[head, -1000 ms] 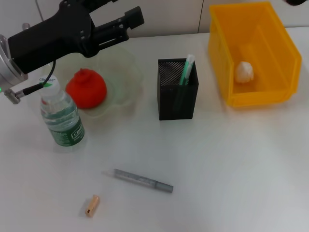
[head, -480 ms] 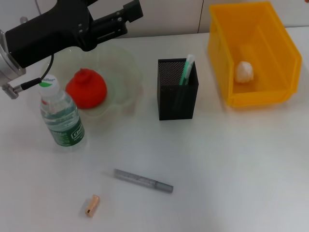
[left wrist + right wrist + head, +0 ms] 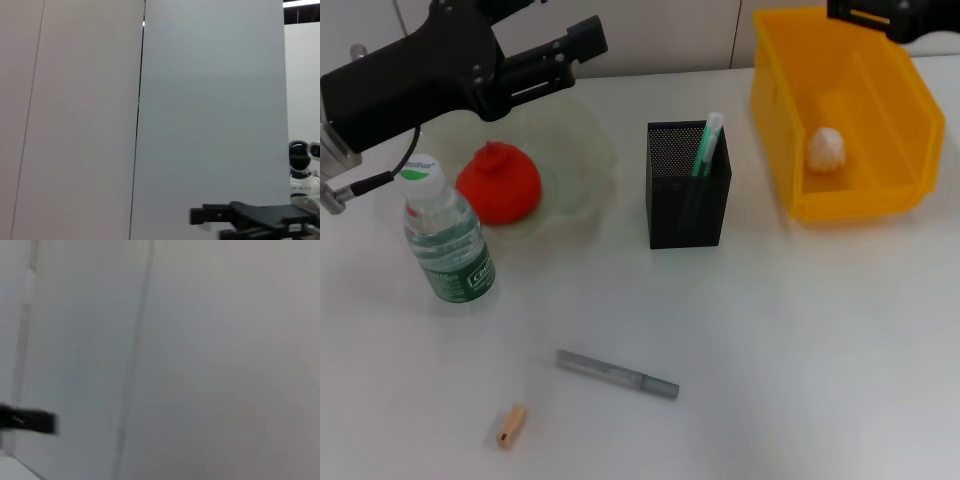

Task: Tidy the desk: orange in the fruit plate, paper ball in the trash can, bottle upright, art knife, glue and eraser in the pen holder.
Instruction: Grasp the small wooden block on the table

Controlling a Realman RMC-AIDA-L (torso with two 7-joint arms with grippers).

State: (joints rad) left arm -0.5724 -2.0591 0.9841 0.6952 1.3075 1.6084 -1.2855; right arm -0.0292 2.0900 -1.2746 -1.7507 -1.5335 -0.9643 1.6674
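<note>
The orange (image 3: 499, 185) sits in the plate (image 3: 582, 160) near the far left of the tabletop (image 3: 800, 340). The bottle (image 3: 445, 240) stands up just in front of the plate. The left gripper (image 3: 575, 55) hangs in the air above the plate, and part of the plate's far rim is hidden behind the arm. Its fingers look spread and hold nothing. The holder (image 3: 687, 185) stands in the middle, with a green stick (image 3: 705, 147) poking out of it. The paper ball (image 3: 826, 148) lies in the can (image 3: 790, 130) at the far right corner. Only a bit of the right gripper (image 3: 880, 15) shows at the top edge, but it is open. A grey stick (image 3: 617, 374) and the eraser (image 3: 511, 425) lie near the front edge, a little apart.
</note>
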